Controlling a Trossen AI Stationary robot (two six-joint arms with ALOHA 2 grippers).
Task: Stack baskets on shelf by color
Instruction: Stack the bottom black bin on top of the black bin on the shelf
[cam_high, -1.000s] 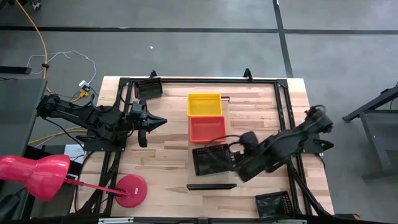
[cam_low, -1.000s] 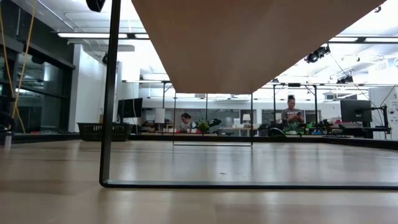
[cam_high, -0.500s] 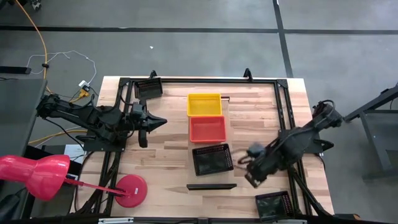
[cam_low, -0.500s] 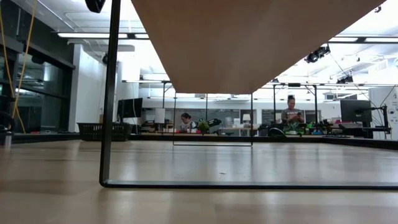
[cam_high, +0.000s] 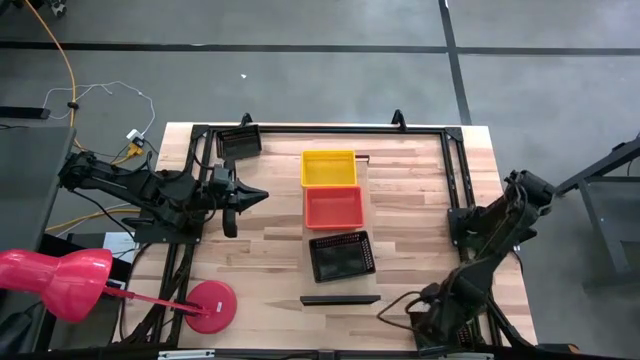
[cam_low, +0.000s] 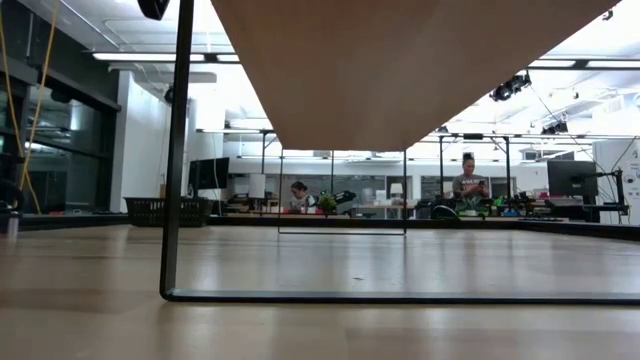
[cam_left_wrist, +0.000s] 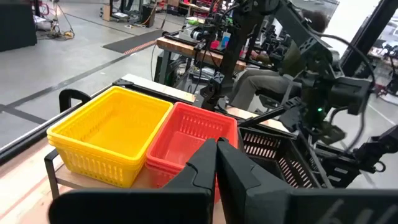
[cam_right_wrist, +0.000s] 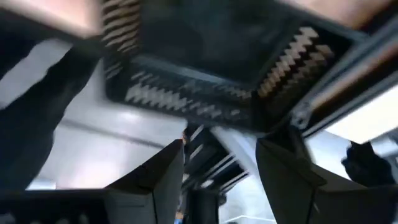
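Broadly, the worktop (cam_high: 260, 250) carries a black frame around its edge and a narrow shelf (cam_high: 366, 158) running down the middle, which is why the baskets sit in a single file there, one colour per spot. The yellow basket (cam_high: 329, 168) lies at the far end, the red basket (cam_high: 335, 207) touches it, and a black basket (cam_high: 342, 256) comes next, just beside the red one. Each place looks ready to take more of its own colour on top.

Two more black baskets wait off the shelf: one at the far left corner (cam_high: 240, 142), one at the near right corner, under the right arm. The right tool (cam_high: 437, 322) hovers over that corner with its fingers spread and nothing between them; its wrist view is filled by black mesh (cam_right_wrist: 205, 87), so I judge it is lining up to grasp that basket for the black stack.

The left tool (cam_high: 232, 200) rests at the left side, fingers pressed together, pointing toward the row.

A pink lamp base (cam_high: 210, 305) stands near the front.
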